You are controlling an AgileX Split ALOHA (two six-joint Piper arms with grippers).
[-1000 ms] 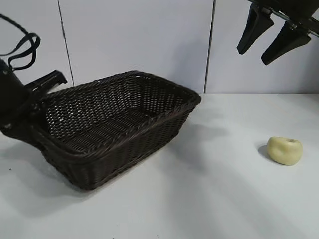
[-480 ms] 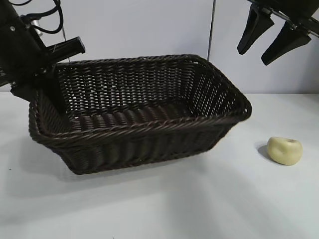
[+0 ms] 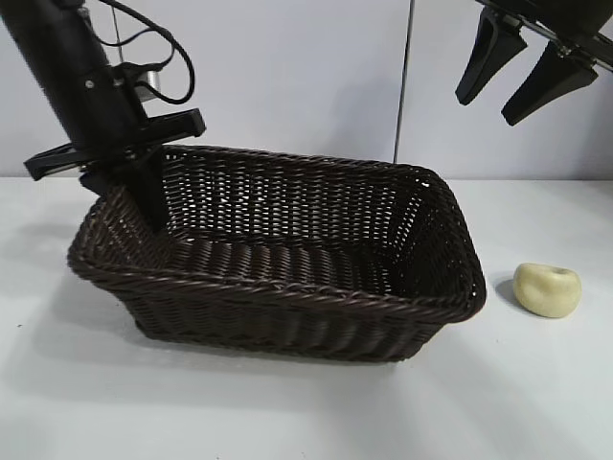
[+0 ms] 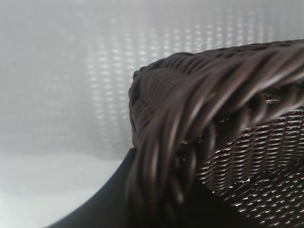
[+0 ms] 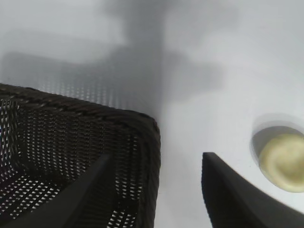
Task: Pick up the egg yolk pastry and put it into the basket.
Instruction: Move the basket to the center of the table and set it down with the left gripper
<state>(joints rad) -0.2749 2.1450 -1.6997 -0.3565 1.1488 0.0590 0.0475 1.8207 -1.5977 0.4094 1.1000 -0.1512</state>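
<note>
The dark brown woven basket (image 3: 287, 287) stands on the white table at left and centre. My left gripper (image 3: 144, 192) is shut on its braided rim at the far left corner, one finger inside and one outside. In the left wrist view the rim (image 4: 190, 118) fills the space between the jaws of the left gripper (image 4: 161, 190). The pale yellow egg yolk pastry (image 3: 547, 288) lies on the table just right of the basket, apart from it. My right gripper (image 3: 522, 81) hangs open high above the pastry, holding nothing. The right wrist view shows the pastry (image 5: 282, 161) and the basket's corner (image 5: 118, 123) below the right gripper (image 5: 156, 161).
A white panelled wall (image 3: 287, 77) rises behind the table. Bare white tabletop (image 3: 536, 402) lies in front of and to the right of the basket. Black cables (image 3: 158, 57) loop off the left arm.
The left arm has risen and swung right, dragging and turning the basket so that it now sits closer to the pastry. The right arm and the pastry have not moved.
</note>
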